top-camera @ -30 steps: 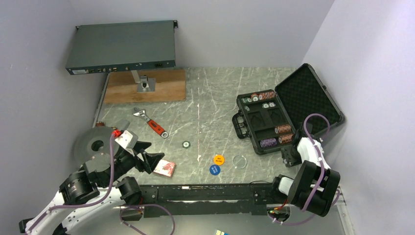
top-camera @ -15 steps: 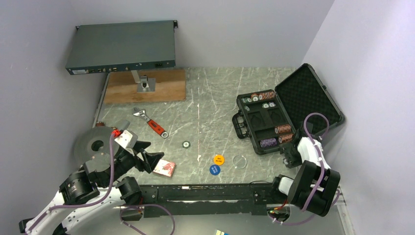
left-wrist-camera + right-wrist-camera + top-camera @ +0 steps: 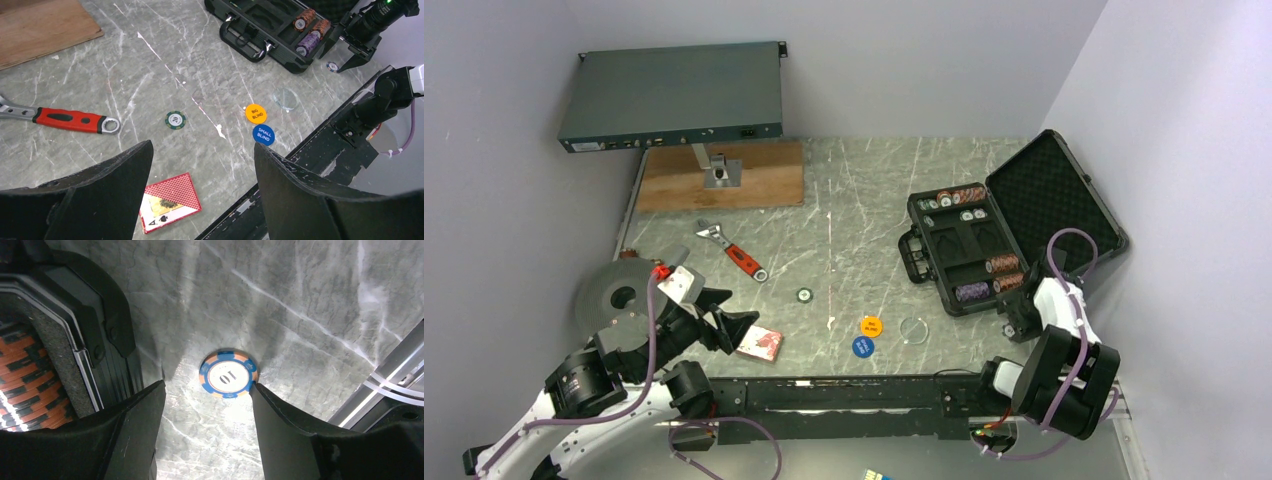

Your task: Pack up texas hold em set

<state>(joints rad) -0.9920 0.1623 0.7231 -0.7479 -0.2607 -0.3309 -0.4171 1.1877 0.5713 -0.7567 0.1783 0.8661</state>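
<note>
Two grippers show, both with jaws apart and neither clamped on anything. The left gripper (image 3: 202,150) hangs over the near left of the table (image 3: 864,200), spread wide above the red card deck (image 3: 170,200). The deck's lower corner shows clear of the finger in the wrist view, and a card marked A with a spade shows at its near edge.

The right gripper (image 3: 206,387) points down just beside the near corner of the black case (image 3: 969,262). A blue-and-orange chip (image 3: 228,373) marked 10 lies flat on the marble between its fingertips. The chip's rim sits hard by one finger, but whether they touch I cannot tell. From above, this chip shows at the fingertips.

The case lies open at the table's right, its lid (image 3: 1052,190) tipped back toward the wall. Orange-brown chips (image 3: 304,19) and purple chips (image 3: 308,43) stand on edge in its near slots. The rows at its far end are too small to sort by colour.

Loose on the marble are:
- a green chip (image 3: 175,120);
- an orange disc (image 3: 255,113) reading BIG BLIND;
- a blue disc (image 3: 263,134) reading SMALL BLIND, just beside the orange one;
- a clear round disc (image 3: 286,98), faint against the stone.

The red-handled wrench (image 3: 70,120) loses its jaw end at the frame's edge. A grey rack-mount box (image 3: 672,95) stands on a post above a wooden board (image 3: 719,175). A grey wheel (image 3: 609,290) at the left edge is partly hidden behind the left arm.
</note>
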